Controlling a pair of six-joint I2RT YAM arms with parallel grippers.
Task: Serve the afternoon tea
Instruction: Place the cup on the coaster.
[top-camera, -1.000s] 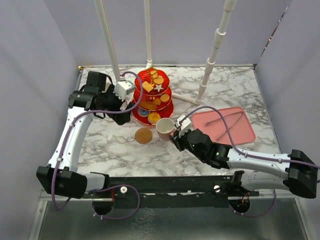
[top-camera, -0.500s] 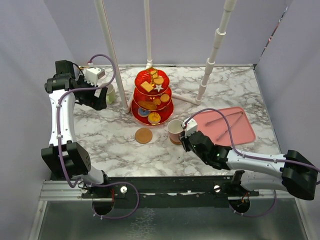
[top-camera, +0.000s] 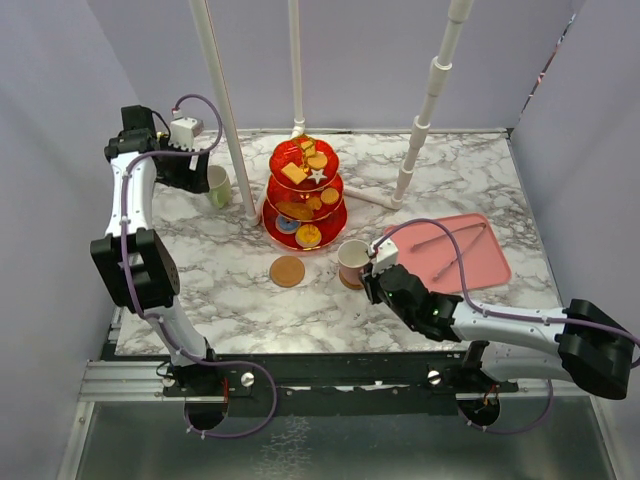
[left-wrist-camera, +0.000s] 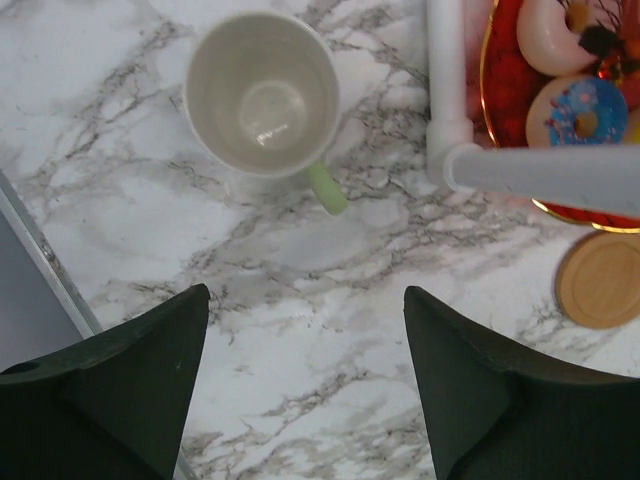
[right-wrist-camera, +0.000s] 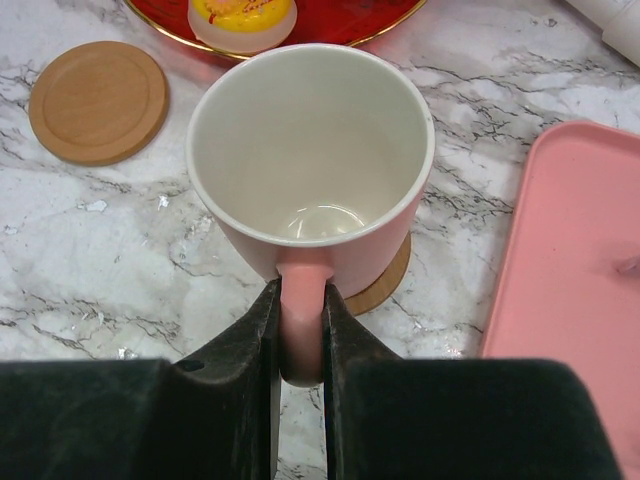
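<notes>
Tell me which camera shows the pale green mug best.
Left wrist. It looks straight down into the pale green mug, showing the whole rim, the empty inside and the handle. Top external shows the mug small, beside the white pole. Right wrist does not show it.

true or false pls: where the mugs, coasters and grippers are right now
1. The right gripper is shut on the handle of the pink ceramic mug. True.
2. The pale green ceramic mug stands on a coaster. False: it stands on the bare marble table; the free round wooden coaster lies in front of the translucent red three-tier stand.
3. The left gripper holds the green mug. False: it is open and empty, apart from the mug.
4. A second wooden coaster lies under the pink mug. True.
5. Both mugs are empty. True.
</notes>
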